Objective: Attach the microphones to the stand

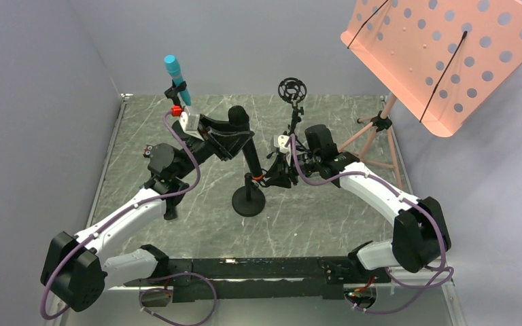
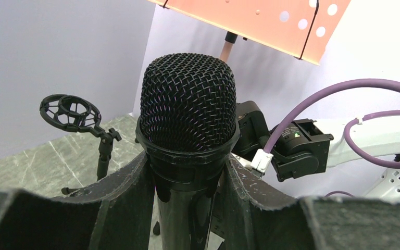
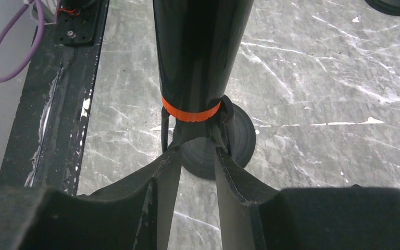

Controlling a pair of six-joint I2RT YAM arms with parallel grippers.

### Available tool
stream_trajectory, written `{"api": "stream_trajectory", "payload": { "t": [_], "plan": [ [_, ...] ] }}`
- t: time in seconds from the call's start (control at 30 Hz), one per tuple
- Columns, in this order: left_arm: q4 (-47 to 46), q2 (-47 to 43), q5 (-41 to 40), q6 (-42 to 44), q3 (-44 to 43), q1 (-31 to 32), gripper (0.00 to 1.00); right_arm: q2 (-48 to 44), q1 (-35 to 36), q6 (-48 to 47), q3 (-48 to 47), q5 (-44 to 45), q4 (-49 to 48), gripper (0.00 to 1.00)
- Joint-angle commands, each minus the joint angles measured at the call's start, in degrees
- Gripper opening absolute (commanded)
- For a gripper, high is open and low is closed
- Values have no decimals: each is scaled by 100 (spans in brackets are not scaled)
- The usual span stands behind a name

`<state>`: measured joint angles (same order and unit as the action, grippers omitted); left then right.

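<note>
A black microphone with a black mesh head [image 2: 187, 99] and an orange ring at its lower end [image 3: 190, 113] stands upright in the clip of a round-base stand [image 1: 248, 202]. My left gripper [image 2: 187, 161] is shut on its collar just below the head; it also shows in the top view [image 1: 234, 132]. My right gripper [image 3: 194, 148] is open at the stand's clip just under the orange ring, and shows in the top view [image 1: 266, 178]. The turquoise microphone [image 1: 175, 75] sits tilted in a clip at the back left. The silver-headed microphone is out of view.
A black stand with an empty ring-shaped shock mount [image 1: 291, 88] rises behind the right gripper. An orange perforated music stand [image 1: 442, 54] on a tripod [image 1: 374, 142] fills the back right. Grey walls close the left and back.
</note>
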<state>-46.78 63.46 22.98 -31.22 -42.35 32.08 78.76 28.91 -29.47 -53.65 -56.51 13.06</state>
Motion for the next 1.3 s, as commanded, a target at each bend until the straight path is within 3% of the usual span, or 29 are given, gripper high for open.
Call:
{"api": "stream_trajectory", "payload": {
  "t": [0.0,1.27],
  "plan": [
    [-639,-65,-174,-127,-2,73,0,-135,27,-41,47,-312,-117,41],
    [-2189,536,-677,-424,980,199,0,-116,22,102,83,-441,-196,47]
  ]
}}
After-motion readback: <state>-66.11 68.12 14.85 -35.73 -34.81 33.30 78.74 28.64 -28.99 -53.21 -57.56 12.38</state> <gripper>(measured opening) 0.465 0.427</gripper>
